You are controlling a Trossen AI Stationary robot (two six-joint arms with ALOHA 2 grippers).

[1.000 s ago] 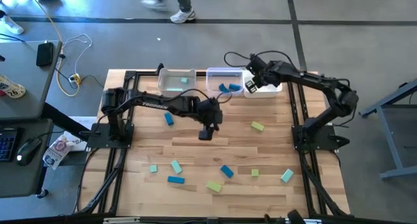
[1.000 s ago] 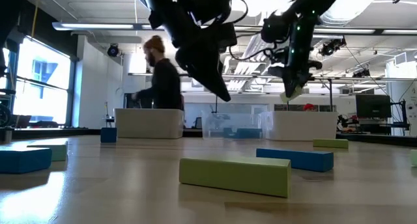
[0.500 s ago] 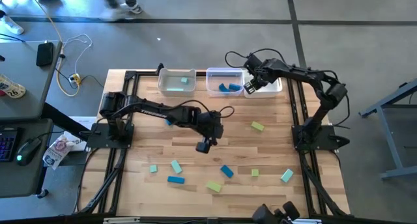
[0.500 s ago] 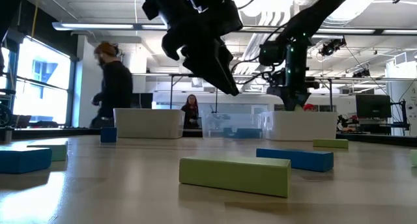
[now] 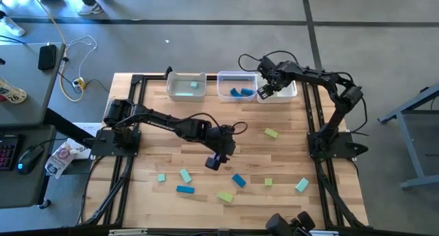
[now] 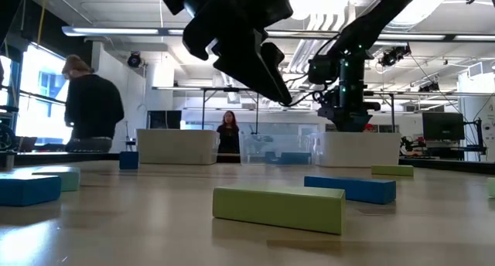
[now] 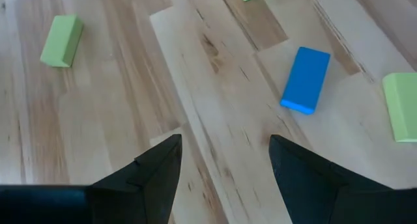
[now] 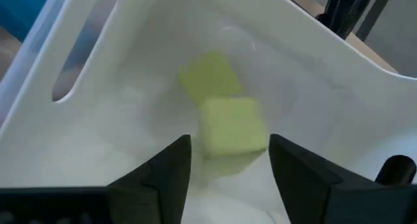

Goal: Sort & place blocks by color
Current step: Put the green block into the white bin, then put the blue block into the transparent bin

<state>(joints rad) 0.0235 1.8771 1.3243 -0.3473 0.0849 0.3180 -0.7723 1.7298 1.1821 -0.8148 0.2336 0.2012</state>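
Top-down view, sorting table w/ two arms. Three white bins sit in a row at upper centre of the frame: left bin (image 5: 184, 86) holds a pale teal block (image 5: 194, 85); middle bin (image 5: 236, 86) holds dark blue blocks (image 5: 240, 92); right bin (image 5: 280, 90) is partly covered by the right arm.

Right gripper (image 5: 263, 91) hangs over the right bin's left end. Wrist view: jaws opening; a yellow-green cube (image 8: 232, 126) is still between the fingertips, just being released into the bin, w/ a second yellow-green piece (image 8: 208, 77) touching it behind.

Left gripper (image 5: 213, 160) is at frame centre, slightly below mid-height, above bare wood. Wrist view: jaws apart, empty; a dark blue bar (image 7: 305, 79) lies on the wood ahead of it, apart from the fingers, w/ a yellow-green block (image 7: 62, 40) at upper left and another (image 7: 401, 107) at the right edge.

Loose blocks on the table, lower half of the top-down frame: yellow-green bar (image 5: 271, 133) right of centre; dark blue bar (image 5: 238, 180) just below-right of the left gripper; pale teal bar (image 5: 185, 175); small pale teal cube (image 5: 161, 177); dark blue bar (image 5: 184, 189); yellow-green bar (image 5: 226, 196); small yellow-green cube (image 5: 268, 182); pale teal bar (image 5: 302, 185) at lower right.

Low view: two persons in the room behind the table, one (image 6: 93, 107) at left, one (image 6: 228, 134) centre.
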